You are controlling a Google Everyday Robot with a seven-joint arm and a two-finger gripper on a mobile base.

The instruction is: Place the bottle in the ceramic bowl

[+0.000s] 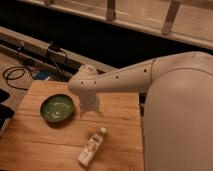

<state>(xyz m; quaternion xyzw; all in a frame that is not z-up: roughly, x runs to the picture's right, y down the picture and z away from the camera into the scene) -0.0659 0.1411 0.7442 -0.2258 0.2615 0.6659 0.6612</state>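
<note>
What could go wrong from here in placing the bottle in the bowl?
1. The robot's hand hangs over the table right beside the round glossy green ceramic bowl; a sideways move could knock its rim.
2. The slim whitish plastic bottle lies on its side on the wooden table, so a glancing grasp could roll it away.

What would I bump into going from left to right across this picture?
Black cables → green bowl → gripper, hanging over the table beside the bowl → big white robot body.
</note>
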